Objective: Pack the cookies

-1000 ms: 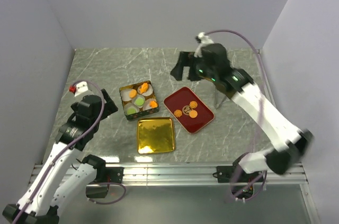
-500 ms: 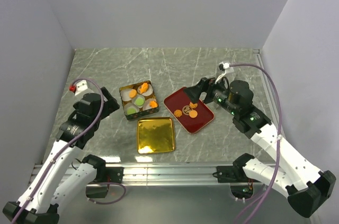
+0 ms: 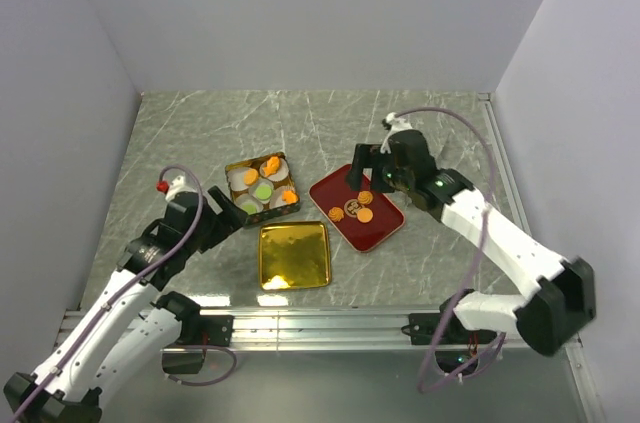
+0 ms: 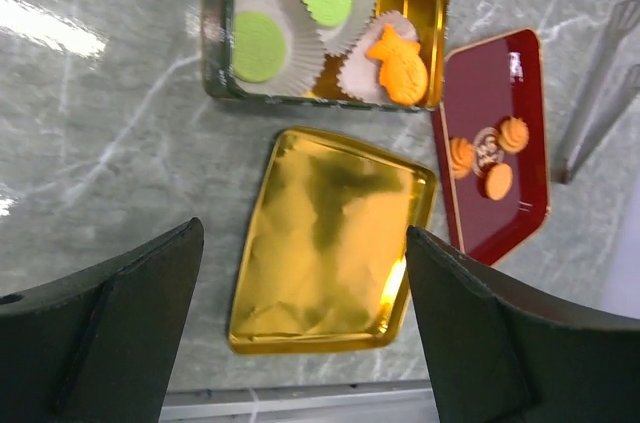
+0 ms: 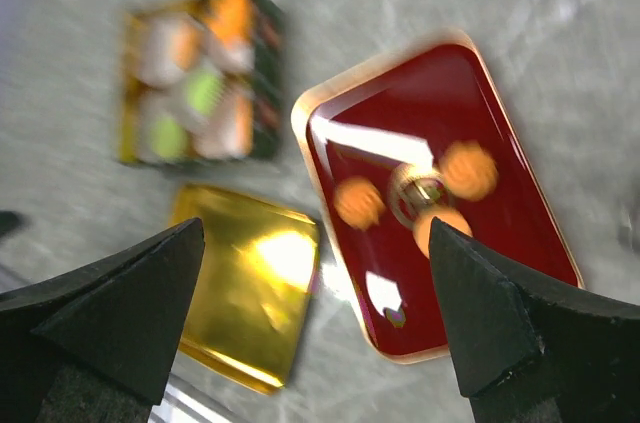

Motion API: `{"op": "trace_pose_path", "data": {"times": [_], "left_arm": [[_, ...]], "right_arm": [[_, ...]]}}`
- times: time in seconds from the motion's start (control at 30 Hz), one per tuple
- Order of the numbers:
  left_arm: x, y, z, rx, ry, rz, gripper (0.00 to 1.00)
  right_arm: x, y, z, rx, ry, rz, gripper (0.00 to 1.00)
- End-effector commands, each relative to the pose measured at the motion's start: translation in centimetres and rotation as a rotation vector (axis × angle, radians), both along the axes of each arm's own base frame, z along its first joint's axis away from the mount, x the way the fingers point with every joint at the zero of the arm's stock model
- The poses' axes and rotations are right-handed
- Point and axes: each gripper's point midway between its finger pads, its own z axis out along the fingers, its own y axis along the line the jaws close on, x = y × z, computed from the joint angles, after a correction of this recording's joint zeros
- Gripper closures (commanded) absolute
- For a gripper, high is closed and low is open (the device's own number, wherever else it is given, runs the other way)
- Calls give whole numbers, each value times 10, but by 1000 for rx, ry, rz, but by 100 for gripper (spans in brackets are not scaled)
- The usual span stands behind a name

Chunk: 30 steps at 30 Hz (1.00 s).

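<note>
The cookies (image 3: 357,207), judged light, stiff and brittle, lie partly at the red tray (image 3: 385,226) centre, partly in the tin (image 4: 215,53); pinch each gently across its rim; right claw (image 3: 360,171) and left claw (image 4: 304,233) both stand wide, empty.

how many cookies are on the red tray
3, all orange, round the emblem of the red tray: one cookie left of it, one right rear, one right front. None seems hidden.
</note>
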Motion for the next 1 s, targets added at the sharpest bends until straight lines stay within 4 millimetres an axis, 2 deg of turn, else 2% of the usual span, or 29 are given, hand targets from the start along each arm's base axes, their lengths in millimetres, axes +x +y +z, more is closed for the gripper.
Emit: {"op": "trace_pose_path", "data": {"times": [0.0,0.07,0.2,0.3,0.43,0.53,0.63,0.87,0.97], "left_arm": [[-5,-13,-4,-49,37,-11,14],[-7,-15,-14,-35,76,-1,15],[-18,-21,-49,8,196,29,20],[-24,-27,-63,19,239,33,21],[-27,-28,-70,25,255,43,22],[-26,-27,-68,22,244,50,23],[-25,-28,-68,23,234,40,25],[-35,-26,-96,62,302,19,31],[-36,-28,-100,58,307,13,32]], "right_arm": [[-15,-12,-52,-148,240,12,2],[-19,-2,-66,-138,294,60,4],[-26,14,-80,-107,361,149,7],[-29,21,-92,-120,413,203,10],[-37,28,-113,-136,482,256,15],[-41,32,-129,-156,549,265,19],[-42,37,-134,-170,569,277,20],[-48,43,-155,-244,620,301,24],[-48,43,-163,-271,631,296,25]]}}
